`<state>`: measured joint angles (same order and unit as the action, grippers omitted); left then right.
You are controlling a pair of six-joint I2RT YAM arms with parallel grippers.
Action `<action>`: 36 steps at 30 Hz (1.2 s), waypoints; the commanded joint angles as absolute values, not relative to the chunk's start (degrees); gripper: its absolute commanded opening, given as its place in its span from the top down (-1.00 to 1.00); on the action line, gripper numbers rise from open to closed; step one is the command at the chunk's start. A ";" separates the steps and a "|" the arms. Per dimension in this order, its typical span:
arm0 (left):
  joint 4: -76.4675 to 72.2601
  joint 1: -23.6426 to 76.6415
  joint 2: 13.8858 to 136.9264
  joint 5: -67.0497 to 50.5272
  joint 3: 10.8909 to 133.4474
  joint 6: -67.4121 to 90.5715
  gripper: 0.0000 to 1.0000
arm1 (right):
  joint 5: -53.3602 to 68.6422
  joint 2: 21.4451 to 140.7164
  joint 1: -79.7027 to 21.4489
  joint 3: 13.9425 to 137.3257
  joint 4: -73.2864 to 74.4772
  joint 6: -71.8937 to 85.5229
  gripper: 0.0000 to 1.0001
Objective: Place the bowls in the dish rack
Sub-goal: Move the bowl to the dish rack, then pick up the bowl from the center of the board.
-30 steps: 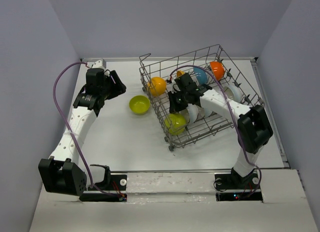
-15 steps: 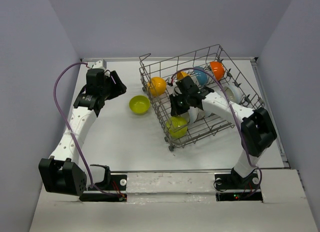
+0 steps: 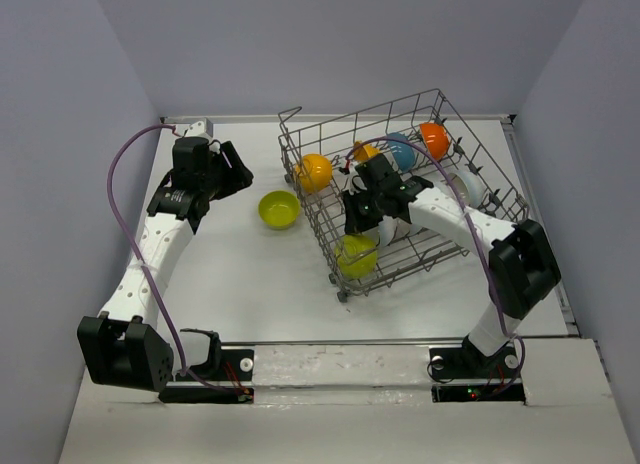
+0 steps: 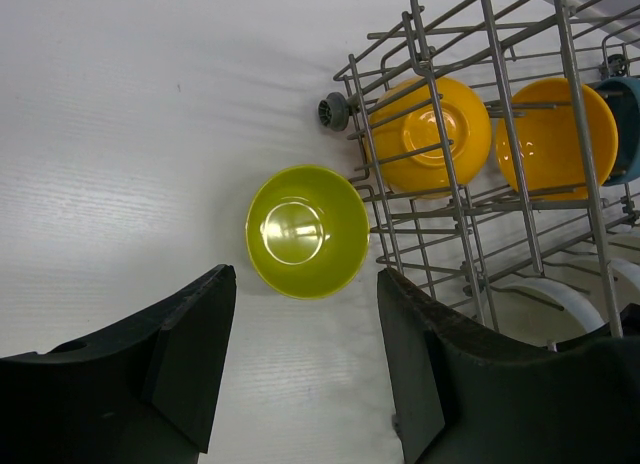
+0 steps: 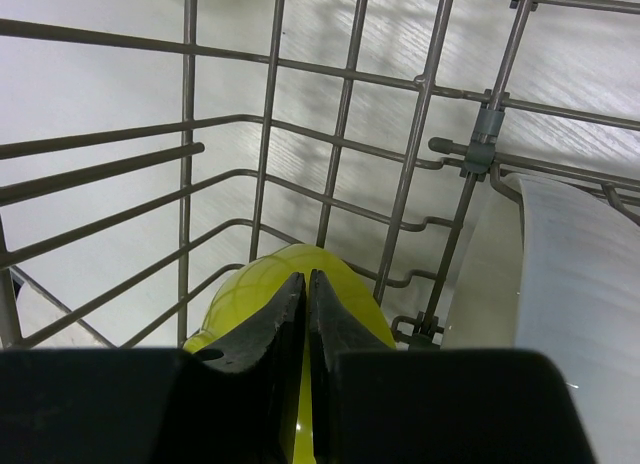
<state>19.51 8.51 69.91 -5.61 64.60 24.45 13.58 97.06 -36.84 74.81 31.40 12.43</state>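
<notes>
The grey wire dish rack (image 3: 360,112) stands at the back right. In it are orange bowls (image 3: 314,171) (image 3: 434,139), a blue bowl (image 3: 402,150) and white bowls (image 3: 470,189). My right gripper (image 3: 358,216) reaches down into the rack's near corner, shut on the rim of a lime green bowl (image 3: 355,256). In the right wrist view the fingers (image 5: 305,276) pinch that bowl (image 5: 250,294) edge-on. A second lime green bowl (image 3: 279,209) lies upright on the table left of the rack. My left gripper (image 4: 305,276) hovers open behind and to the left of it (image 4: 306,231), touching nothing.
The rack's corner wheel (image 4: 332,111) and outer wires (image 4: 415,44) stand just right of the loose bowl. A white bowl (image 5: 560,284) leans on tines close to the right of the held bowl. Grey walls close in the white table (image 3: 230,274).
My right gripper has moved a little toward the rack's near corner, taking the lime green bowl with it. The left arm and the loose bowl have not moved.
</notes>
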 commanded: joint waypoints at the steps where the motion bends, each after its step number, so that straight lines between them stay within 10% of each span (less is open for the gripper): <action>1: 17.75 8.26 69.61 -6.24 64.16 23.73 -0.35 | 13.62 94.40 -37.53 73.92 31.82 12.83 0.78; 20: 17.75 8.26 69.79 -5.45 63.55 24.52 -0.34 | 13.10 93.16 -38.06 74.35 31.82 12.83 0.77; 28: 16.52 8.26 70.92 -4.31 61.96 26.19 -0.35 | 6.87 93.78 -38.06 78.30 29.62 13.88 0.09; 36: 16.35 8.26 72.07 -1.67 60.56 26.54 -0.34 | -8.86 94.04 -38.06 86.90 27.69 15.73 0.02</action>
<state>18.37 8.51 72.18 -3.53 61.49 26.06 -0.75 95.68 -37.58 81.38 31.07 14.83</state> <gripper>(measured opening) 0.675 0.490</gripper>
